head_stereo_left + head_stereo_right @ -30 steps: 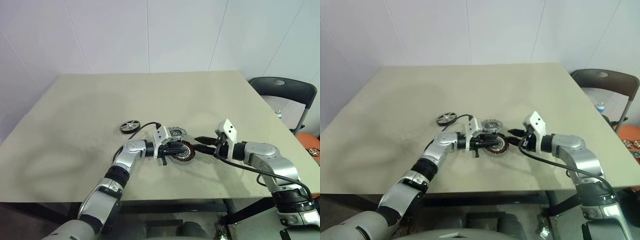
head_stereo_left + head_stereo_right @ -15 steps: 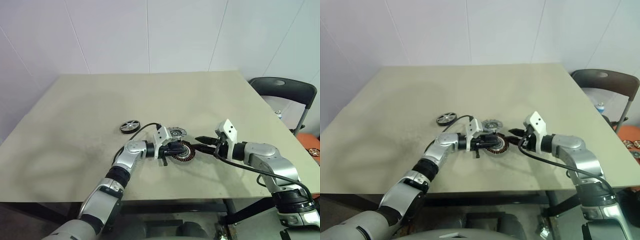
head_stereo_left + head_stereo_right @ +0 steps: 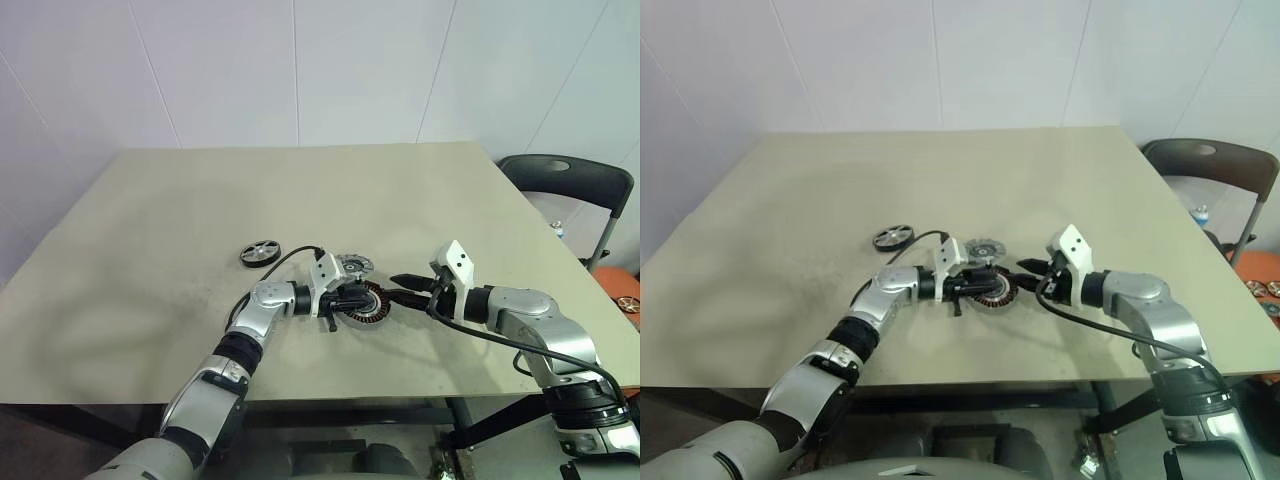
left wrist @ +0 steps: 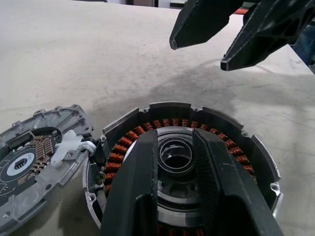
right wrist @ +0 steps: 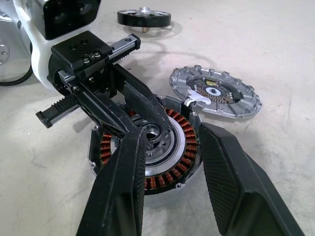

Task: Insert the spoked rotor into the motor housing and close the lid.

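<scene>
Housing (image 4: 179, 162) first: the motor housing sits on the desk (image 3: 300, 200), a shallow dark cup with copper windings ringing a silvery centre. The left hand (image 4: 175, 162) has its two fingers down inside it, set either side of the raised central hub, but whether they press on that hub I cannot tell. The right hand (image 5: 172, 182) hovers just beside the housing on the opposite side from the left, fingers spread, holding nothing.

The lid (image 5: 215, 91), a notched silvery disc, lies flat just beside the housing on its far side, touching or nearly touching its rim. The spoked rotor (image 3: 260, 252) lies flat well apart from the housing, farther back and to the robot's left, not yet inserted.

The rotor looks rigid, metal and fairly dense for its size; its smooth black rim could slip, so pinching across the rim or taking the hub stud seems safest. It must probably go in level, since a tilted wheel could jam on the windings, which look easy to scrape. The lid is thin and stiff; its notched edge offers grip.

Around the housing the desk is bare, with edges well away. A folding chair (image 3: 570, 180) stands beyond the desk to the housing's right.
</scene>
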Controlling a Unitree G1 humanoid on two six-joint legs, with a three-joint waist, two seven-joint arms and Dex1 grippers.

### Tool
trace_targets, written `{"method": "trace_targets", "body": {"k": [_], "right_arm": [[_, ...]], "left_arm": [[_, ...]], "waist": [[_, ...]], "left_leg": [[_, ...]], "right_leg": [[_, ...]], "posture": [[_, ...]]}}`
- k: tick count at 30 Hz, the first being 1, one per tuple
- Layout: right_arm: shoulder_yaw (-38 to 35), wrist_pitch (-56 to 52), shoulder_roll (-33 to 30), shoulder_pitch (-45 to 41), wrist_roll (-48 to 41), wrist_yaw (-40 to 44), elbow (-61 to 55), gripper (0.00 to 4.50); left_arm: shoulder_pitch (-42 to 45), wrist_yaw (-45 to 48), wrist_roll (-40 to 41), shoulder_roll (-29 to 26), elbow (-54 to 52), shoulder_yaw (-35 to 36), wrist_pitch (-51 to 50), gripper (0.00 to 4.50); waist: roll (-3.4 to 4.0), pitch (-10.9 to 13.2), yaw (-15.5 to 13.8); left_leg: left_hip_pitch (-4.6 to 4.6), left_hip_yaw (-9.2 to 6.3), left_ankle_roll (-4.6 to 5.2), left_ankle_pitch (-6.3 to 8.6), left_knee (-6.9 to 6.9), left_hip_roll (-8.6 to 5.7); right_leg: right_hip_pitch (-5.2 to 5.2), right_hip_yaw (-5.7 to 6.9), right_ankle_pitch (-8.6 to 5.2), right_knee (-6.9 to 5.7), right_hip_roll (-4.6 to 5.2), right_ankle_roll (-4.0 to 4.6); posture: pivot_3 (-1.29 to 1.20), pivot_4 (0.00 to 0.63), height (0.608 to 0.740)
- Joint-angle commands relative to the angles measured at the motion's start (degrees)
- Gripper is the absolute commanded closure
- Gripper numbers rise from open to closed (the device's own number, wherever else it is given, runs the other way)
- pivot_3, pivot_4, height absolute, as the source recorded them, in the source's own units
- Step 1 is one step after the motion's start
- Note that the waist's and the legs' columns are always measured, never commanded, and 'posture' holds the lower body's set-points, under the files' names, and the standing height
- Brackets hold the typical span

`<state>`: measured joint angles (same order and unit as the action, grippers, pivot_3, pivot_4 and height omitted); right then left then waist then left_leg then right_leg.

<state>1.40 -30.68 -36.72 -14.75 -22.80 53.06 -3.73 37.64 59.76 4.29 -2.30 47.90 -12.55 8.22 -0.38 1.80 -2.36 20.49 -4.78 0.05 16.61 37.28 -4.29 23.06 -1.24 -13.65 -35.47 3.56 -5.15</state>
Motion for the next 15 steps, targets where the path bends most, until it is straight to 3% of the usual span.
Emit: {"method": "trace_targets", "body": {"k": [1, 8, 15], "right_arm": [[-0.85, 0.39, 0.38, -0.80, -0.57, -0.36, -2.13, 2.73], [-0.56, 0.84, 0.62, -1.12, -0.12, -0.66, -1.26, 2.73], [0.27, 1.70, 1.59, -2.04, 0.57, -0.76, 0.19, 2.73]], "left_arm": [[1.16, 0.23, -0.20, -0.02, 0.27, 0.31, 0.70, 3.45], [1.26, -0.16, 0.20, -0.28, -0.24, 0.88, 0.43, 1.14], [1.78, 0.12, 1.53, -1.54, -2.88, 2.28, 0.38, 1.14]], "waist": [[0.00, 0.00, -0.01], [0.00, -0.01, 0.02], [0.00, -0.01, 0.07]], "left_leg": [[0.00, 0.00, 0.00, 0.00, 0.00, 0.00], [-0.02, 0.00, 0.00, 0.00, 0.03, 0.00], [-0.04, 0.01, 0.00, 0.00, 0.06, 0.01]], "right_leg": [[0.00, 0.00, 0.00, 0.00, 0.00, 0.00], [-0.01, 0.00, 0.01, -0.04, 0.00, -0.01], [-0.01, -0.01, 0.01, -0.09, -0.02, -0.01]], "posture": [[0.00, 0.000, 0.740], [0.00, 0.000, 0.740], [0.00, 0.000, 0.740]]}}
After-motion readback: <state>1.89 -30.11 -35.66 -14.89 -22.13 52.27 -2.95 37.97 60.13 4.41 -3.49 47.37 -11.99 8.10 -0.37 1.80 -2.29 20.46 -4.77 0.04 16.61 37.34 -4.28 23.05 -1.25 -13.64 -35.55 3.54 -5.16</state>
